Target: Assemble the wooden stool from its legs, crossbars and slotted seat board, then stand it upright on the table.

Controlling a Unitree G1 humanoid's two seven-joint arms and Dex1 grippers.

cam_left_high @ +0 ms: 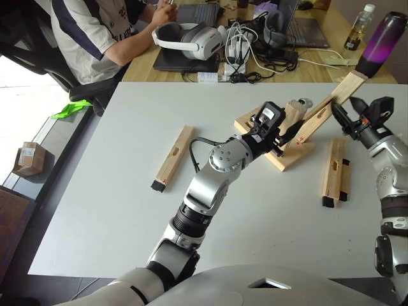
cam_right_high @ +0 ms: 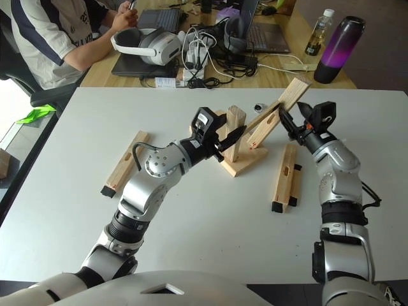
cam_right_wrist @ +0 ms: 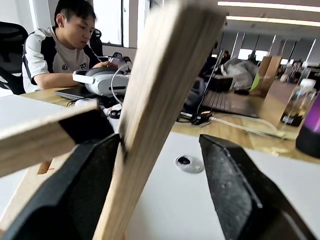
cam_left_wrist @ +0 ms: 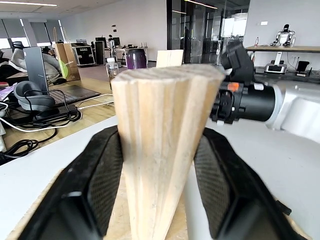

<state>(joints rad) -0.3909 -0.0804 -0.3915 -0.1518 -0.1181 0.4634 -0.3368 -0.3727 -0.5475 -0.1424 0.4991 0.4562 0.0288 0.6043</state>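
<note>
A: Left fingers are clamping the upright leg, which is standing on the seat board mid-worktop.
B: Right fingers are gaping around the slanted leg, touching one side only. Unheld, it's probably risking sliding down and knocking the upright leg over.

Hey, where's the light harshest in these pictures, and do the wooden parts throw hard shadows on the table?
Left eye view: daylight washes out the floor left of the table; the loose leg casts only a thin soft shadow. Right wrist view: bright windows glare behind the slanted board. Left wrist view: the upright piece in the left tool is evenly lit.
</note>
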